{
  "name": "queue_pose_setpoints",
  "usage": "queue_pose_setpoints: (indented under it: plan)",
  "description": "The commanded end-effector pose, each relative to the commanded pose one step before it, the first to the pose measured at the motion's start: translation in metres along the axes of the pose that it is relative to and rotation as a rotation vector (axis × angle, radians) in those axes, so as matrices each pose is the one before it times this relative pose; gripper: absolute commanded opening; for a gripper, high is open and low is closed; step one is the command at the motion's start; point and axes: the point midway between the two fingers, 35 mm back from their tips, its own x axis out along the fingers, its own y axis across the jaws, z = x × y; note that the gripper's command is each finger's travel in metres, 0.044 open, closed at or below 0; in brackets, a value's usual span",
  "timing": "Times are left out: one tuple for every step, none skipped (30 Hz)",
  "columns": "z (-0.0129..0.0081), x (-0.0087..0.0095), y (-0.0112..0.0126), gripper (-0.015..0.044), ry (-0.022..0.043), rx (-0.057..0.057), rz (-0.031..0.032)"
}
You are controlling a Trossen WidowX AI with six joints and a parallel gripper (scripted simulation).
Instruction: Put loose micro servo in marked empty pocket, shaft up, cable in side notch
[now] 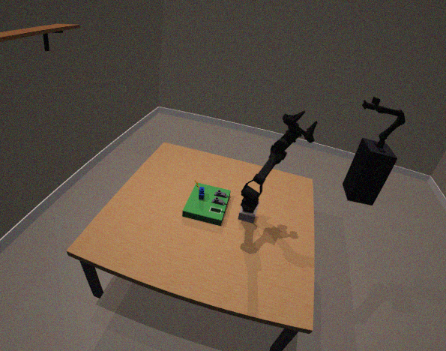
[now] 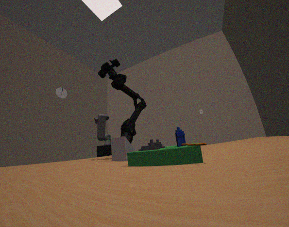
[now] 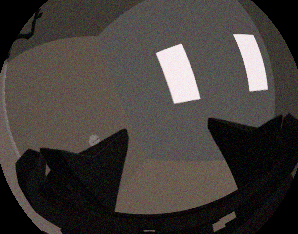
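Note:
The loose blue micro servo (image 1: 202, 192) (image 2: 179, 137) stands upright on the far left corner of the green deck (image 1: 196, 208) (image 2: 163, 156). Its orange cable (image 1: 196, 184) (image 2: 194, 144) sticks out sideways. The marked empty pocket (image 1: 215, 209), outlined in white, lies near the deck's front right corner. Two grey servos (image 1: 220, 197) (image 2: 153, 144) sit in pockets behind it. My gripper (image 1: 306, 122) (image 2: 107, 68) (image 3: 169, 128) is open and empty. It is raised high above the arm's base, pointing up, far from the deck. The wrist view shows walls and ceiling lights.
The arm's grey base block (image 1: 246, 216) (image 2: 120, 149) stands on the wooden table (image 1: 158, 256) just right of the deck. A black pedestal (image 1: 368, 175) with a jointed arm on top stands on the floor beyond the table. A shelf (image 1: 34, 31) hangs on the left wall.

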Motion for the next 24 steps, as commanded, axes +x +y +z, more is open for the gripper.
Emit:
queue_pose_setpoints:
  plan:
    - [0.00075, -0.00008, -0.00022, 0.0426, -0.00252, 0.0004, -0.00028]
    - [0.00133, -0.00021, -0.00057, 0.0440, -0.00440, 0.0008, -0.00073]
    - [0.00084, -0.00047, -0.00096, 0.0440, -0.00246, 0.0056, -0.00070]
    - [0.00241, -0.00016, -0.00060, 0.0440, -0.00799, 0.0010, -0.00068]
    - [0.00322, -0.00020, -0.00079, 0.0440, -0.01063, 0.0013, -0.00088]
    - [0.00402, -0.00025, -0.00096, 0.0440, -0.01332, 0.0019, -0.00104]
    - [0.00477, -0.00055, -0.00186, 0.0440, -0.01518, 0.0042, -0.00311]
    - [0.00604, -0.00031, -0.00146, 0.0440, -0.02001, 0.0014, -0.00177]
    - [0.00765, -0.00039, -0.00191, 0.0440, -0.02536, 0.0018, -0.00239]
    - [0.00806, -0.00078, -0.00284, 0.0440, -0.02650, 0.0068, -0.00397]
    - [0.00872, -0.00040, -0.00212, 0.0440, -0.02901, 0.0029, -0.00253]
    - [0.00639, -0.00121, -0.00213, 0.0440, -0.01836, 0.0171, -0.00279]
    - [0.00813, -0.00143, -0.00258, 0.0440, -0.02388, 0.0182, -0.00540]
    - [0.00752, -0.00038, -0.00221, 0.0440, -0.02427, 0.0054, -0.00318]
    - [0.00823, -0.00029, -0.00233, 0.0440, -0.02637, 0.0051, -0.00282]
    - [0.00815, -0.00053, -0.00264, 0.0440, -0.02465, 0.0026, -0.00276]
    - [0.00804, -0.00040, -0.00239, 0.0440, -0.02559, 0.0040, -0.00218]
    - [0.00844, -0.00017, -0.00215, 0.0440, -0.02797, 0.0022, -0.00246]
    - [0.00926, -0.00015, -0.00240, 0.0440, -0.03070, 0.0024, -0.00279]
    - [0.00914, -0.00039, -0.00335, 0.0440, -0.02800, 0.0022, -0.00405]
    - [0.00654, -0.00069, -0.00305, 0.0440, -0.01650, 0.0131, -0.00446]
    - [0.00669, -0.00069, -0.00307, 0.0440, -0.01685, 0.0132, -0.00443]
    - [0.00613, -0.00010, -0.00186, 0.0440, -0.01990, 0.0025, -0.00235]
    - [0.00702, -0.00002, -0.00189, 0.0440, -0.02244, 0.0007, -0.00218]
